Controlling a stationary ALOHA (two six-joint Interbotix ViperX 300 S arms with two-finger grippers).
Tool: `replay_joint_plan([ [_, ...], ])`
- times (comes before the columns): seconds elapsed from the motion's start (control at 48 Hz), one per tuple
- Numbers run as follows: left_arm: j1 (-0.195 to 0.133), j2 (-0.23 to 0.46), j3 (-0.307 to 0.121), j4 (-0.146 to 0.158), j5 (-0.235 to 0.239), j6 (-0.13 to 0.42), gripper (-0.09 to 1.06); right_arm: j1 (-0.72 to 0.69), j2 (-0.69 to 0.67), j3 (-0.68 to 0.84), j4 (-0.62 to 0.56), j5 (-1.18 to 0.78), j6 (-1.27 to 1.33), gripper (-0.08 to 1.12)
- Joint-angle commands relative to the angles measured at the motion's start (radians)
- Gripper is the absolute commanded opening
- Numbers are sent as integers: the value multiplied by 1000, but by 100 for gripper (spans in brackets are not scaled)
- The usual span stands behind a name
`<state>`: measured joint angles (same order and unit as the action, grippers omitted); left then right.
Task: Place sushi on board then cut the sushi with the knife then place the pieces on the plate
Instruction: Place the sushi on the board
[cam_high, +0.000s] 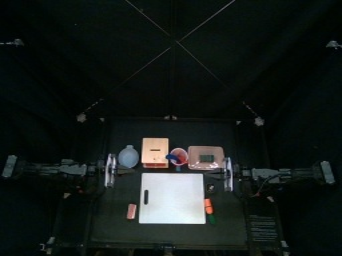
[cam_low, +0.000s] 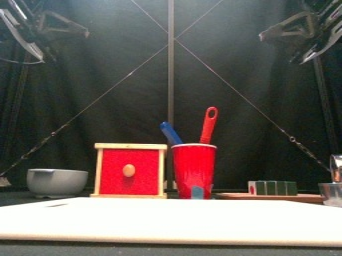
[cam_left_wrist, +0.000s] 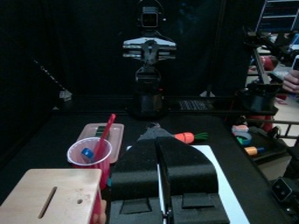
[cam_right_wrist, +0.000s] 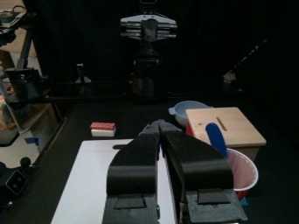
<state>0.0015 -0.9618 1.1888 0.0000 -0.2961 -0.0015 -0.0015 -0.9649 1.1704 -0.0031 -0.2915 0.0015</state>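
Note:
The dark green sushi roll (cam_low: 277, 187) lies on the pink plate (cam_low: 267, 196) at the back right, seen from above as the sushi roll (cam_high: 206, 157) on the plate (cam_high: 194, 149). The white board (cam_high: 174, 196) lies bare in the middle. A red cup (cam_low: 194, 170) behind it holds a blue knife (cam_low: 171, 133) and a red knife (cam_low: 209, 124). My left gripper (cam_high: 110, 169) hangs shut and empty at the table's left side, and my right gripper (cam_high: 230, 172) hangs shut and empty at the right side. Each wrist view shows its own jaws pressed together: left gripper (cam_left_wrist: 158, 133), right gripper (cam_right_wrist: 163, 127).
A wooden box with a red drawer front (cam_low: 130, 170) stands left of the cup, and a blue-grey bowl (cam_low: 56, 181) sits further left. A red and white toy (cam_right_wrist: 103, 129) lies left of the board. A carrot toy (cam_left_wrist: 184, 137) lies to the board's right.

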Motion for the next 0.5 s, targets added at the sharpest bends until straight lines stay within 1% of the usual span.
replay_joint_plan([
  [0.021, 2, 43, -18, 3, -6, 8, -7, -2, 20, -2, 5, 6, 3, 4],
  [0.146, -2, 81, -23, 11, -11, 8, -3, -6, 44, -8, 12, 77, 9, 4],
  [0.229, -3, 115, -28, 9, -14, 8, -1, -17, 67, -17, 28, 138, 12, 4],
  [0.396, -8, 196, -48, 12, -17, 8, 0, -63, 115, -37, 52, 273, 15, 5],
  [0.5, -8, 242, -57, 12, -17, 8, 0, -112, 147, -51, 57, 351, 15, 9],
])
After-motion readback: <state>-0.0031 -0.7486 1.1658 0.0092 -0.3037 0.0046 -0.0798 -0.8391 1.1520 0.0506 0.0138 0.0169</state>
